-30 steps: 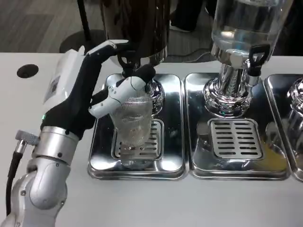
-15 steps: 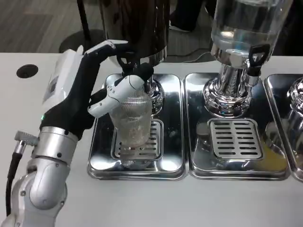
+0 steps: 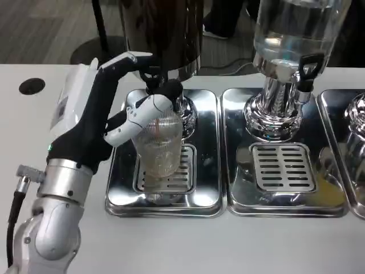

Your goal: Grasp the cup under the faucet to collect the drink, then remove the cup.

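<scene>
Here the left hand (image 3: 108, 123) is at the faucet's handle above the clear cup (image 3: 159, 151), upright, mouth up under the faucet (image 3: 153, 77), on the tray (image 3: 120, 188).

On the table (image 3: 171, 245) three drip trays sit side by side. The cup (image 3: 159, 148) stands on the nine-o'clock tray (image 3: 165, 202), under the faucet (image 3: 153, 77) at twelve o'clock, with the left robot hand (image 3: 111, 123) at the faucet's handle above it. A water dispenser (image 3: 285, 68) stands on the middle tray (image 3: 285, 200).
</scene>
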You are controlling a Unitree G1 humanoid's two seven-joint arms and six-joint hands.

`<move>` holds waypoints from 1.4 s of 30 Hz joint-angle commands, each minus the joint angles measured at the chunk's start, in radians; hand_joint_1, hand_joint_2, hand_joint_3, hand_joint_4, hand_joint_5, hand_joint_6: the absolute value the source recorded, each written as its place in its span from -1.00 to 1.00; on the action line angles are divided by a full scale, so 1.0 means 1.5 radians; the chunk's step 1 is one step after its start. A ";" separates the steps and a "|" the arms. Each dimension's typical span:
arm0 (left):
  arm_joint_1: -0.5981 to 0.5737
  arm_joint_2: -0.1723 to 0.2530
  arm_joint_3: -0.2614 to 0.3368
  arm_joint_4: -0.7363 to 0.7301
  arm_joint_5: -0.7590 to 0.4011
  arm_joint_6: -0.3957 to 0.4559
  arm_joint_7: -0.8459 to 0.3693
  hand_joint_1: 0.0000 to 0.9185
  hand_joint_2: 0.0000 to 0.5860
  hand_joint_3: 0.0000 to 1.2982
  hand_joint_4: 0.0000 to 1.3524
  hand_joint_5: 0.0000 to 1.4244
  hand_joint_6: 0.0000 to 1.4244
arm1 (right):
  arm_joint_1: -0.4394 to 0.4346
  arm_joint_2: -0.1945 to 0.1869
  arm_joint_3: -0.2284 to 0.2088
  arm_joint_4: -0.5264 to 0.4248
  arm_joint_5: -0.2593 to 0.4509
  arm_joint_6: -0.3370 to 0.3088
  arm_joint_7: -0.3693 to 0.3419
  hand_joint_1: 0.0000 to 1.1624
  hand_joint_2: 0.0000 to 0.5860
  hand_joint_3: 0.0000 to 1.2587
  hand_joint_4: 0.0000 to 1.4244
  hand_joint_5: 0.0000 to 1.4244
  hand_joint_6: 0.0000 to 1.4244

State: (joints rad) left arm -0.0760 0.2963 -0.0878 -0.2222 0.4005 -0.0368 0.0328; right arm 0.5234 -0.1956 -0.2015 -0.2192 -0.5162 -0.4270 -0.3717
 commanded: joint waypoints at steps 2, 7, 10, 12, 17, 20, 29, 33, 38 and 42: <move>0.018 -0.001 0.003 0.003 -0.003 -0.011 -0.006 -0.89 -0.75 -0.18 -0.42 -0.66 -1.00 | -0.002 0.003 -0.003 -0.005 0.002 -0.007 -0.003 0.05 1.00 -0.36 -0.59 -0.74 -0.81; 0.020 -0.002 0.006 0.002 -0.005 -0.014 -0.006 -0.89 -0.75 -0.18 -0.42 -0.66 -1.00 | -0.002 0.003 -0.003 -0.007 0.002 -0.006 -0.002 0.05 1.00 -0.36 -0.59 -0.74 -0.81; 0.021 -0.003 0.006 0.002 -0.005 -0.015 -0.006 -0.89 -0.75 -0.18 -0.42 -0.66 -1.00 | -0.001 0.004 -0.003 -0.007 0.002 -0.007 -0.003 0.05 1.00 -0.36 -0.59 -0.74 -0.81; 0.021 -0.004 0.006 0.002 -0.005 -0.015 -0.005 -0.89 -0.75 -0.18 -0.42 -0.66 -1.00 | 0.000 0.004 -0.003 -0.007 0.002 -0.007 -0.003 0.05 1.00 -0.36 -0.59 -0.73 -0.80; 0.021 -0.006 0.006 0.003 -0.005 -0.016 -0.004 -0.89 -0.75 -0.18 -0.42 -0.66 -1.00 | 0.000 0.004 -0.003 -0.006 0.001 -0.008 -0.004 0.05 1.00 -0.36 -0.59 -0.73 -0.80; 0.023 -0.007 0.005 0.001 -0.004 -0.016 -0.003 -0.89 -0.75 -0.17 -0.42 -0.66 -1.00 | 0.000 0.004 -0.002 -0.006 0.001 -0.008 -0.004 0.05 1.00 -0.36 -0.59 -0.73 -0.80; 0.025 -0.008 0.009 -0.003 -0.003 -0.017 -0.004 -0.89 -0.74 -0.16 -0.42 -0.65 -1.00 | -0.001 0.004 -0.003 -0.006 0.002 -0.008 -0.003 0.04 1.00 -0.36 -0.59 -0.73 -0.80; 0.027 -0.009 0.008 -0.001 -0.003 -0.018 -0.004 -0.89 -0.74 -0.16 -0.42 -0.65 -1.00 | -0.001 0.004 -0.004 -0.007 0.004 -0.008 -0.002 0.04 1.00 -0.36 -0.59 -0.73 -0.80; 0.026 -0.010 0.005 -0.002 -0.001 -0.019 -0.003 -0.89 -0.73 -0.16 -0.42 -0.64 -1.00 | -0.001 0.003 -0.007 -0.008 0.006 -0.008 -0.002 0.04 1.00 -0.36 -0.59 -0.73 -0.80; 0.023 -0.011 0.006 -0.002 0.000 -0.017 -0.004 -0.89 -0.73 -0.16 -0.42 -0.64 -1.00 | -0.001 0.002 -0.008 -0.008 0.008 -0.008 -0.001 0.04 1.00 -0.36 -0.59 -0.73 -0.80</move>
State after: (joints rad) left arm -0.0601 0.2811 -0.0731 -0.2242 0.3967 -0.0537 0.0346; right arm 0.5208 -0.1941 -0.2017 -0.2193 -0.5158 -0.4287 -0.3717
